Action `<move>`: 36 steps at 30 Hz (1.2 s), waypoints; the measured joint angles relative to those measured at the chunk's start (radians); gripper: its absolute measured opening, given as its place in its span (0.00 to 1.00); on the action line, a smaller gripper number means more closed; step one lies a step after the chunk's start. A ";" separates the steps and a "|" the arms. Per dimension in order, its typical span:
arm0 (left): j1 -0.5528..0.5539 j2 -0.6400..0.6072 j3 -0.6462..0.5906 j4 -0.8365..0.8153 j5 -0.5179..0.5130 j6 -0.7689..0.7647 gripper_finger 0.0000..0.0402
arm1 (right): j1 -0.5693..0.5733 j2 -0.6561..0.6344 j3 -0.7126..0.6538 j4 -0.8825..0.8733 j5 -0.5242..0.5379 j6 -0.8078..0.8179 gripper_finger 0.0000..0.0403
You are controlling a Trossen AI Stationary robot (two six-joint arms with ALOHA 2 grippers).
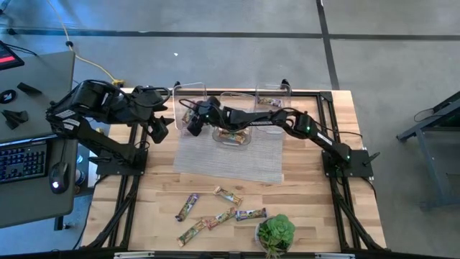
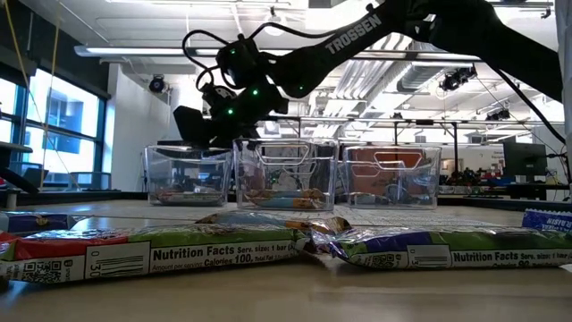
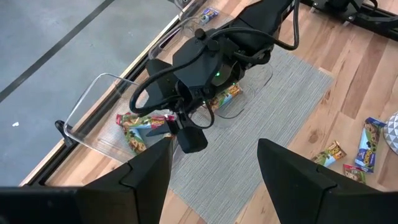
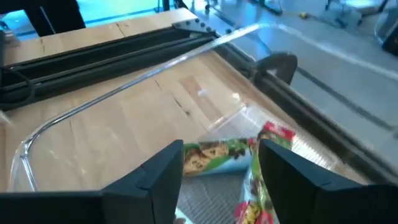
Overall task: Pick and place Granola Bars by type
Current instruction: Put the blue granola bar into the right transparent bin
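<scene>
Several loose granola bars (image 1: pixel 215 212) lie flat on the near part of the wooden table; two of them fill the front of the low view (image 2: pixel 134 250). Three clear bins stand at the far edge. The left bin (image 1: pixel 188 95) holds red-green bars (image 3: pixel 140 124), the middle bin (image 1: pixel 233 135) holds several bars, and the right bin (image 1: pixel 273 101) holds one. My right gripper (image 1: pixel 192 124) hangs open over the left bin, above the bars in it (image 4: pixel 211 155). My left gripper (image 1: pixel 159 133) waits open just left of it, holding nothing (image 3: pixel 214 165).
A grey woven mat (image 1: pixel 230 155) lies in front of the bins. A green potted plant (image 1: pixel 274 232) stands at the near edge beside the loose bars. Black frame rails (image 1: pixel 129 194) run along both table sides. A desk with a keyboard (image 1: pixel 21 162) is to the left.
</scene>
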 joint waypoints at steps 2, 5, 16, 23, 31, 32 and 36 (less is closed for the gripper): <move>0.000 0.000 0.000 0.000 0.000 0.000 0.57 | 0.003 -0.007 -0.001 0.016 -0.020 -0.028 0.49; 0.000 0.000 0.000 0.000 0.000 0.000 0.57 | 0.013 -0.037 -0.002 0.029 -0.103 -0.049 0.49; 0.000 0.000 0.000 0.003 0.090 -0.010 0.57 | 0.115 -0.275 0.000 -0.216 -0.228 -0.216 0.41; 0.006 -0.006 0.004 0.047 0.169 0.051 0.57 | 0.198 -0.460 0.001 -0.539 -0.152 -0.284 0.38; 0.006 0.011 0.004 0.105 0.192 0.154 0.57 | 0.277 -0.613 0.001 -0.887 -0.074 -0.226 0.39; 0.007 0.012 0.005 0.129 0.183 0.174 0.57 | 0.285 -0.623 0.001 -0.925 -0.075 -0.200 0.39; 0.007 0.029 0.005 0.191 0.185 0.224 0.57 | 0.324 -0.635 0.001 -1.068 -0.077 -0.113 0.39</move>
